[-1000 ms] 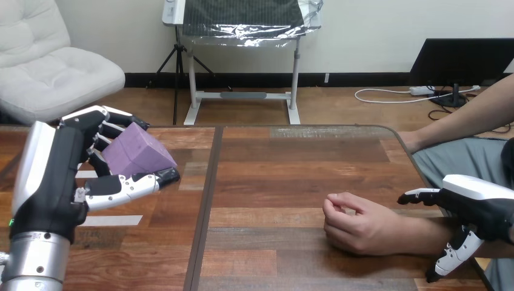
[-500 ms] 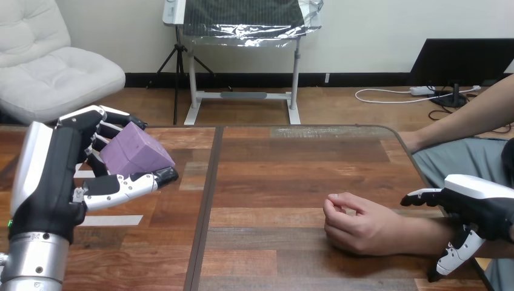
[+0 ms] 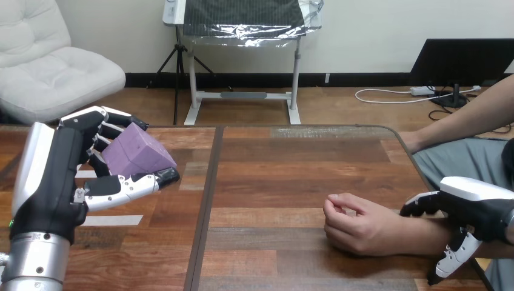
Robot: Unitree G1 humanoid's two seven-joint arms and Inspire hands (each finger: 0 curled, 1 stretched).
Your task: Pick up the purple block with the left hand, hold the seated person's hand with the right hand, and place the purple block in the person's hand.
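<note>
On the table [image 3: 291, 157] the person's hand [image 3: 357, 227] is rested. The purple block [image 3: 136, 151] is clasped by the left hand [image 3: 60, 176]; the right hand [image 3: 479, 203] is open and holds nothing.

One purple block [image 3: 138, 154], at the left, held in the left hand [image 3: 60, 173]. Two robot hands: that one and the right hand [image 3: 480, 209] at near right. One person's hand [image 3: 359, 228] rests on the one table [image 3: 291, 170].
</note>
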